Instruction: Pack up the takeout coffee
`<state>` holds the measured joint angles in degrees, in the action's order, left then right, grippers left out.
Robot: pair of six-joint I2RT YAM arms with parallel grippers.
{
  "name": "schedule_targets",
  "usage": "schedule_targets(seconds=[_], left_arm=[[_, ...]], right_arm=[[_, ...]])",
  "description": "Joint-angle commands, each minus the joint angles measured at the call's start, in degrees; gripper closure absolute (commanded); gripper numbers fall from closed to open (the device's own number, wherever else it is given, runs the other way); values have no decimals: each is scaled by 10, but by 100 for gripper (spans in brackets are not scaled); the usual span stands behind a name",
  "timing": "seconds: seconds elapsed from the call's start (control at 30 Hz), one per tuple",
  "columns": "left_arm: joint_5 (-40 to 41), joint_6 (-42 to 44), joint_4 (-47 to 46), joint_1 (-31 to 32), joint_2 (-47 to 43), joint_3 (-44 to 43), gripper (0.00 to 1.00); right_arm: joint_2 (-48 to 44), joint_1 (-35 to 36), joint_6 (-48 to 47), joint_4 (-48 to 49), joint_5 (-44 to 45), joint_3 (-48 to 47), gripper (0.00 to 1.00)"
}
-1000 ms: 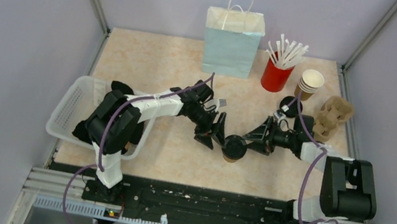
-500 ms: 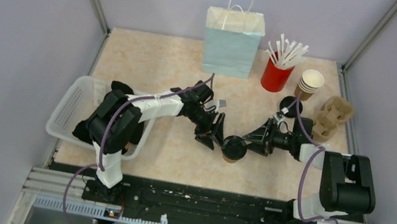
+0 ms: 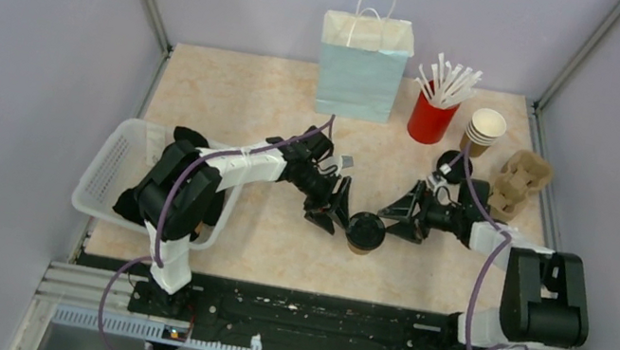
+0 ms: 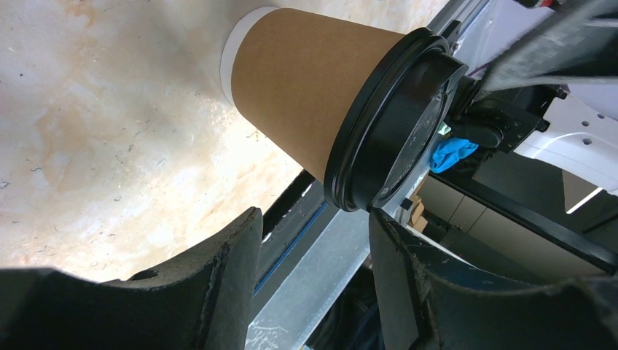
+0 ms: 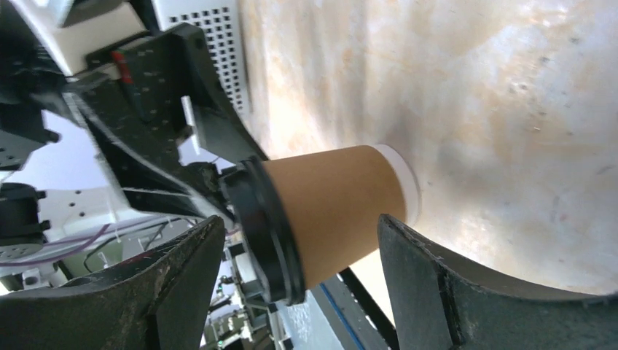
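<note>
Easing the right gripper back a touch from the takeout coffee cup and spreading its jaws wider than a second ago, bracketing the cup from the right with a gap on each side in the right wrist view, gripping nothing. Narrowing the left gripper slightly over the same second yet keeping it spread, with fingertips just beside the cup on its left and nothing between them. Leaving the cup unmoved, upright on the table, central and a little near, between the two grippers, with the black lid on its rim. Probably letting go of a capped cup, so still needing to pick it up and carry it to the pale blue bag, upright at the far edge and well apart. Working on a pale, marbled peach surface, lightly scuffed, with a red cup of white straws just right of the bag, a stack of paper cups and a cardboard carrier far right, and a white basket at the left edge. Boxing all this in with plain lilac-grey walls on three sides.
</note>
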<state>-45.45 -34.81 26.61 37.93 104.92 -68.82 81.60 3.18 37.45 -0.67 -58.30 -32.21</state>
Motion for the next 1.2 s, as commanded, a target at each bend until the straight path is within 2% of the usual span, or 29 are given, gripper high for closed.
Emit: schedule_targets(seconds=[0.0,0.1,0.37,0.43,0.57,0.6,0.77,0.87,0.97,1.17], left_arm=[[52,11,10,2,20,9,39],[52,13,12,3,23,4,39],[54,11,14,5,20,-8,37],[54,15,23,5,13,-22,34],[80,26,65,4,-13,-67,16],[92,28,77,4,-20,-76,14],[159,28,106,1,-98,-73,9],[215,22,115,0,-165,-47,7],[257,8,106,-1,-233,1,5],[280,-24,81,-2,-318,84,3]], right_arm=[[36,3,-28,3,35,5,25],[36,3,-53,-54,63,-21,27],[-69,7,-84,-191,68,-51,18],[-98,18,-122,-269,120,-73,17],[-137,82,-167,-411,275,-160,14],[-138,106,-169,-437,315,-181,14],[-83,255,-171,-542,532,-305,12],[-31,342,-175,-577,613,-368,8],[18,387,-180,-599,662,-420,7],[71,418,-187,-598,668,-474,6]])
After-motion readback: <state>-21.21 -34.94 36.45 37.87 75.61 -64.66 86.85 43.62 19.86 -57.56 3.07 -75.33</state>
